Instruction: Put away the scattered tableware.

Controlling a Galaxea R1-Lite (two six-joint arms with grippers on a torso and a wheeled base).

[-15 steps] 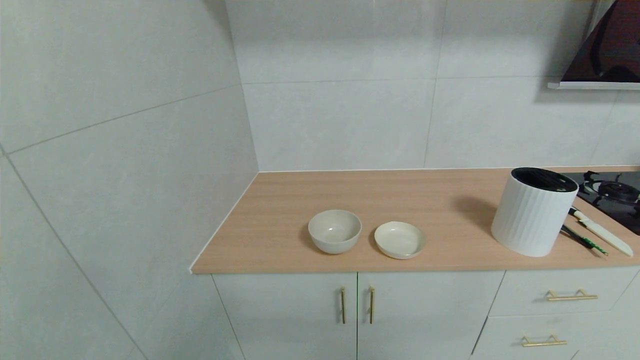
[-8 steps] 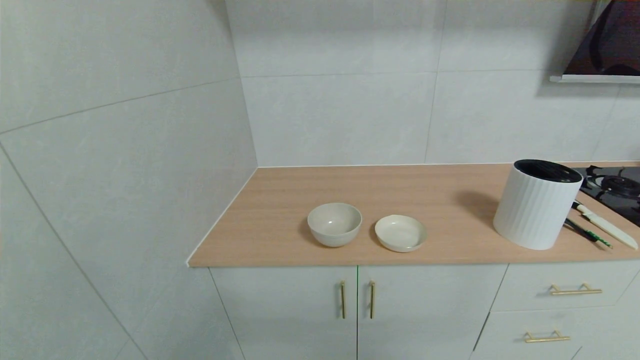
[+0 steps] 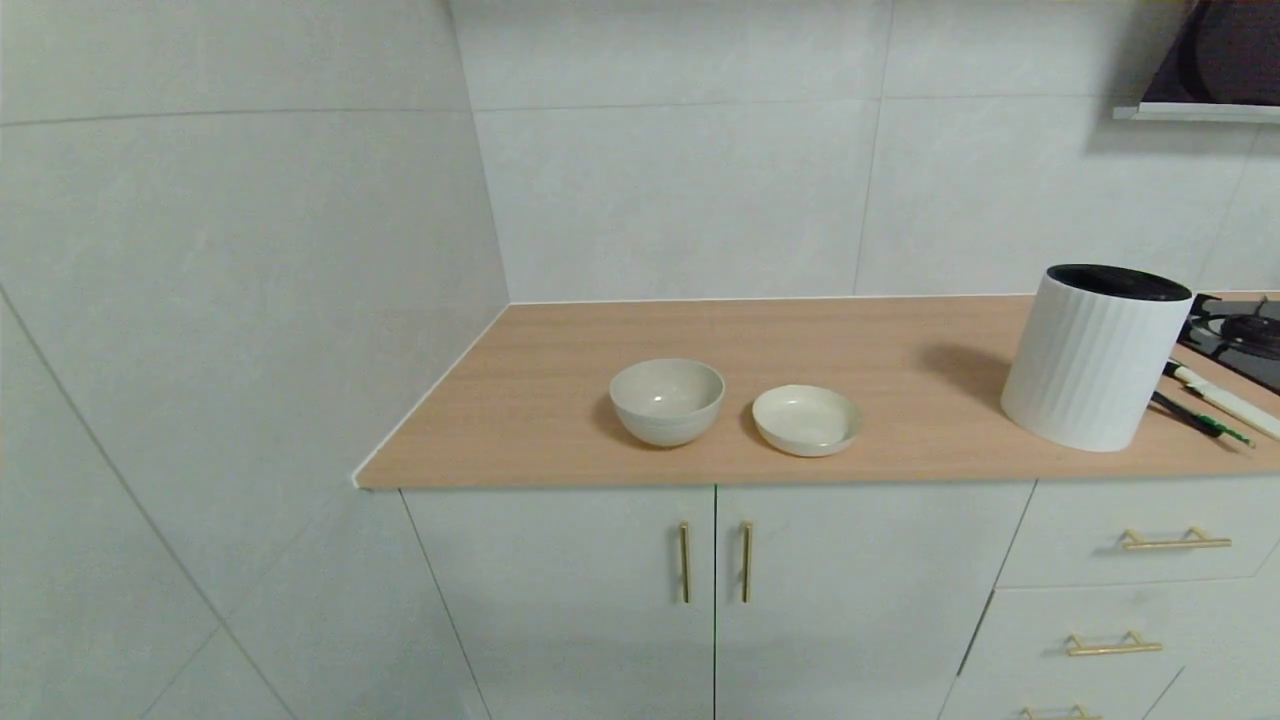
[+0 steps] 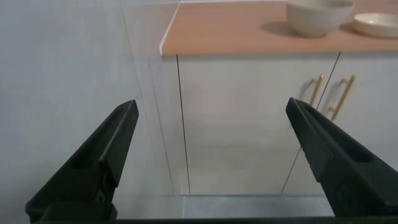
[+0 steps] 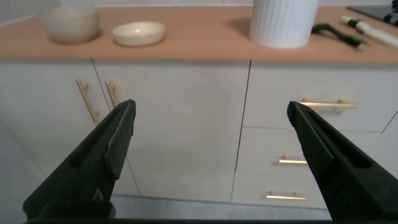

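A deep cream bowl and a shallow cream dish sit side by side near the front edge of the wooden counter. A white ribbed holder with a dark inside stands to the right. Beyond it lie a cream-handled knife and dark chopsticks with green tips. My left gripper is open, held low in front of the cupboard, below the bowl. My right gripper is open too, low before the cupboard doors, with the dish and holder above it.
White cupboard doors with two gold handles are under the counter, and drawers with gold pulls at the right. A tiled wall closes the left side. A gas hob and a range hood are at the far right.
The whole head view has shifted: the counter and everything on it sit higher in the picture and more of the cupboard front shows, so the camera moved. The tableware has not moved on the counter.
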